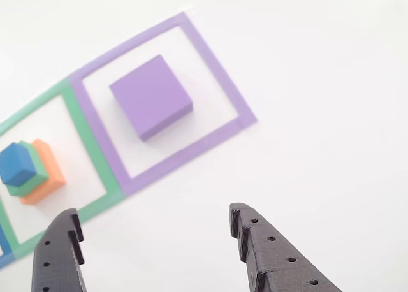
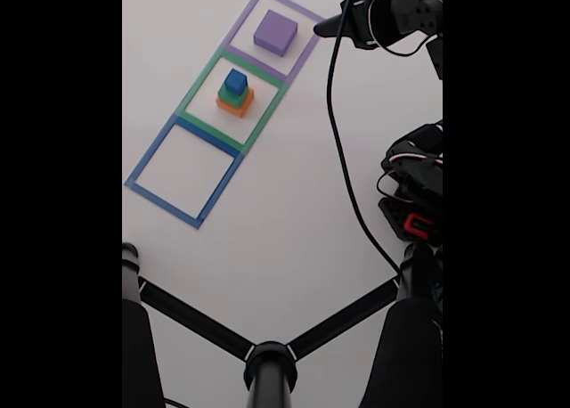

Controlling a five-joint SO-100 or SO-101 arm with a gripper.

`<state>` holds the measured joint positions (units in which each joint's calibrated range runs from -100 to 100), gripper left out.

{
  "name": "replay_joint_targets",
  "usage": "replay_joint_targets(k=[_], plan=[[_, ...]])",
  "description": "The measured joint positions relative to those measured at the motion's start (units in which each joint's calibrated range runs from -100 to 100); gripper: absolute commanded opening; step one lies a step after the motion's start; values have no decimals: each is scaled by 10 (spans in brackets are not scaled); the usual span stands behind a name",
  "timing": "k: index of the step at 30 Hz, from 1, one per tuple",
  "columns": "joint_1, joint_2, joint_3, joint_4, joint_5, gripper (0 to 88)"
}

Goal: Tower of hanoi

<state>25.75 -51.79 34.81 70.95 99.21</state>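
The purple block (image 1: 151, 96) is set alone inside the purple taped outline (image 1: 220, 88), seemingly as the base of a rebuilt tower. The orange block (image 1: 51, 171), green block (image 1: 33, 175) and blue cube (image 1: 18, 164) are stacked in the green outline (image 1: 86, 136) on the table (image 2: 294, 212). The tool (image 1: 153, 225) is held with its fingers wide apart, empty, probably above the table, near the purple block and further from the stack.
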Motion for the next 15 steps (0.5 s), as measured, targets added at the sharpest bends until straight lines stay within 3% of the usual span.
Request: replay_joint_targets(k=[9,15], plan=[[15,-35,175,-161,0,422],[29,-36,313,-335,0,434]])
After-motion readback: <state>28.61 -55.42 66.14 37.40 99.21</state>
